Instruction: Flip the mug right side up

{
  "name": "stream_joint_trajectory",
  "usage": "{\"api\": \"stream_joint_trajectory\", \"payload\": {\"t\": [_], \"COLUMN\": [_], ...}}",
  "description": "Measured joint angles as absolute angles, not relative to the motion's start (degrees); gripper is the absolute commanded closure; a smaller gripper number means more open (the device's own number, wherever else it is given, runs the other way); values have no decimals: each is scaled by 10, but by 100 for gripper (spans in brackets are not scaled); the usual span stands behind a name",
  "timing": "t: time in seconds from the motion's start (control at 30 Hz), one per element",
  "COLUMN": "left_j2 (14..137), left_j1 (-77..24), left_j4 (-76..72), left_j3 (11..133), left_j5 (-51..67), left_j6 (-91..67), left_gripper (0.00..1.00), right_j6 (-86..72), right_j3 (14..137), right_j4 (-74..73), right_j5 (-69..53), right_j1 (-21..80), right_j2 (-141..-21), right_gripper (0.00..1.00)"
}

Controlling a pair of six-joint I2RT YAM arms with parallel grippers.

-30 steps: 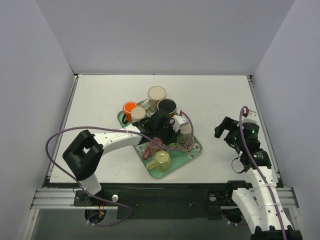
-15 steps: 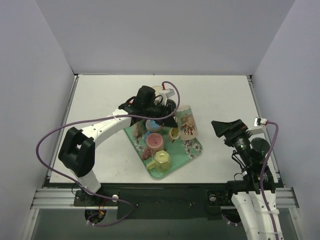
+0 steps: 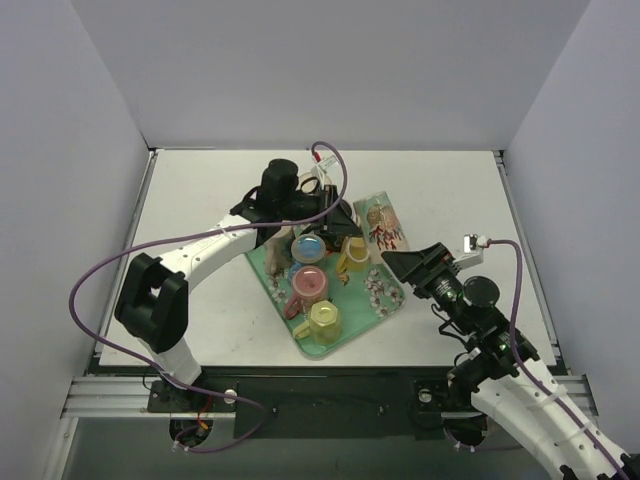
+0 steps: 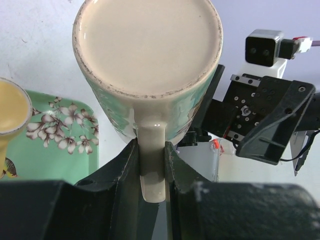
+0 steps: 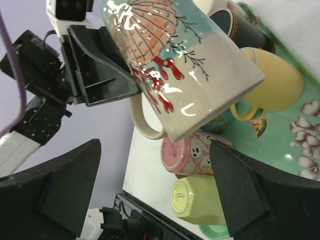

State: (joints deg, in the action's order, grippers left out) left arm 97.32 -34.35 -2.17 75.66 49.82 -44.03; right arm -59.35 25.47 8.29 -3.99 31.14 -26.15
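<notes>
The mug (image 3: 383, 221), cream with a teal, orange and red pattern, hangs tilted in the air over the tray's far right corner. My left gripper (image 3: 345, 215) is shut on its handle. In the left wrist view the handle (image 4: 152, 165) is pinched between both jaws of the left gripper (image 4: 151, 147), and the mug's (image 4: 147, 60) flat cream base faces the camera. My right gripper (image 3: 410, 262) stands open just right of the mug. In the right wrist view the mug (image 5: 185, 65) fills the space ahead of the open right gripper (image 5: 155, 190), apart from both fingers.
A green flowered tray (image 3: 388, 296) holds a pink mug (image 3: 309, 283), a yellow-green mug (image 3: 324, 320), a blue-topped cup (image 3: 308, 246) and a yellow cup (image 3: 355, 255). More cups sit behind, under the left arm. White walls stand close at the left, back and right.
The left arm has lifted the patterned mug off the tray, almost straight up, and tilted it. The right arm swung left toward the mug, its jaws narrowing slightly.
</notes>
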Motion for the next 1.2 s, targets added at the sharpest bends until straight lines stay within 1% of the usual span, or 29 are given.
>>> {"api": "stream_joint_trajectory", "payload": {"t": [0.17, 0.3, 0.43, 0.5, 0.53, 0.63, 0.7, 0.73, 0.77, 0.8, 0.83, 0.87, 0.9, 0.93, 0.97, 1.0, 1.03, 1.2], "left_j2": [973, 973, 970, 967, 967, 966, 966, 966, 966, 966, 966, 967, 969, 972, 974, 977, 981, 988], "left_j1": [-340, -343, -346, -345, -345, -346, -347, -347, -348, -350, -352, -352, -353, -353, -354, -354, -354, -340], "left_j4": [-37, -65, -107, -124, -132, -145, -154, -158, -162, -164, -164, -163, -161, -160, -157, -150, -142, -27], "left_j3": [756, 744, 714, 705, 703, 701, 701, 701, 700, 698, 698, 698, 698, 698, 699, 701, 705, 772], "left_j5": [500, 507, 502, 498, 497, 498, 500, 501, 502, 503, 504, 507, 512, 514, 515, 517, 520, 488], "left_j6": [-459, -476, -503, -516, -521, -527, -534, -536, -539, -543, -550, -555, -564, -565, -565, -559, -545, -427], "left_gripper": [100, 100, 100, 100, 100, 100, 100, 100, 100, 100, 100, 97, 87, 60, 47, 23, 18, 13], "right_j6": [-603, -606, -600, -600, -600, -599, -595, -592, -590, -585, -575, -561, -551, -538, -528, -519, -509, -415], "right_j3": [256, 243, 237, 236, 234, 225, 221, 221, 221, 223, 226, 229, 234, 239, 245, 255, 267, 379], "right_j4": [76, 138, 198, 236, 256, 305, 328, 338, 352, 367, 374, 381, 380, 368, 353, 329, 297, 47], "right_j5": [7, 31, 41, 43, 44, 48, 59, 59, 56, 53, 47, 39, 37, 35, 35, 35, 42, 128], "right_j1": [337, 339, 339, 339, 339, 339, 339, 339, 340, 342, 343, 346, 348, 348, 349, 350, 350, 345], "right_j2": [-277, -293, -347, -376, -390, -409, -411, -410, -410, -410, -410, -409, -407, -404, -402, -399, -396, -401], "right_gripper": [15, 21, 25, 33, 41, 55, 73, 78, 90, 98, 100, 100, 100, 100, 100, 100, 100, 100]}}
